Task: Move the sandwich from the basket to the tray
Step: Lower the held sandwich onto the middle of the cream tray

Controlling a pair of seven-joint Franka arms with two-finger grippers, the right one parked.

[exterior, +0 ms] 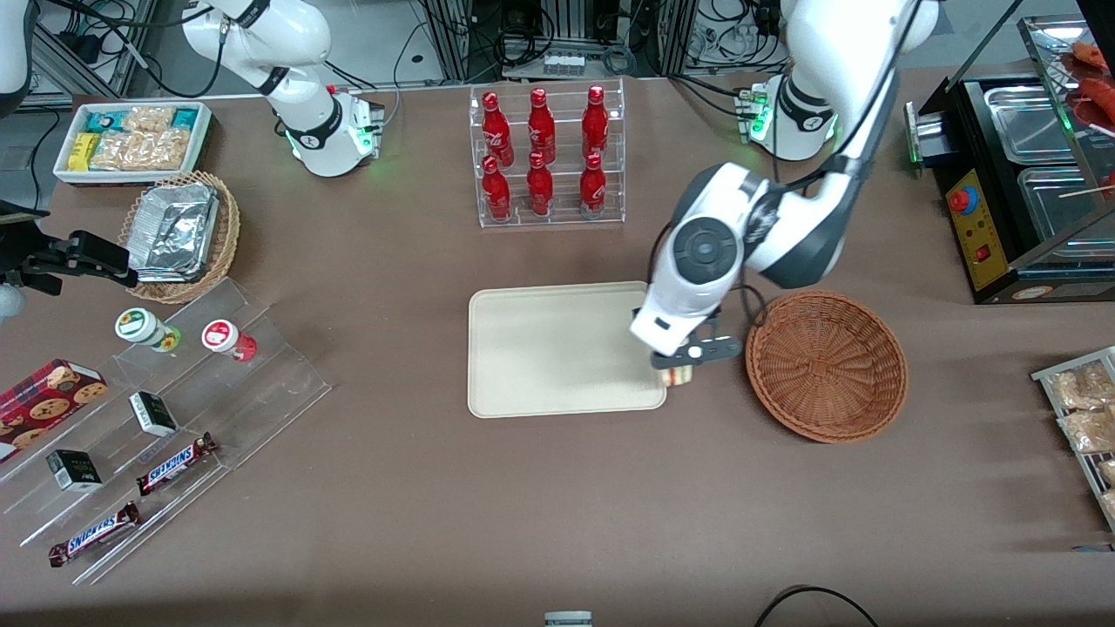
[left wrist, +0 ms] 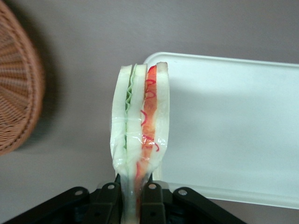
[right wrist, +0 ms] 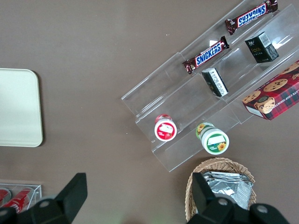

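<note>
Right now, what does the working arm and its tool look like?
The working left arm has glossy white shells with dark grey joint sections and a round dark grey cap on its wrist housing. A green light glows at its base, and black cable loops beside the wrist. Its tool, above the tray's edge nearest the basket, is matt black with two slim fingers.
</note>
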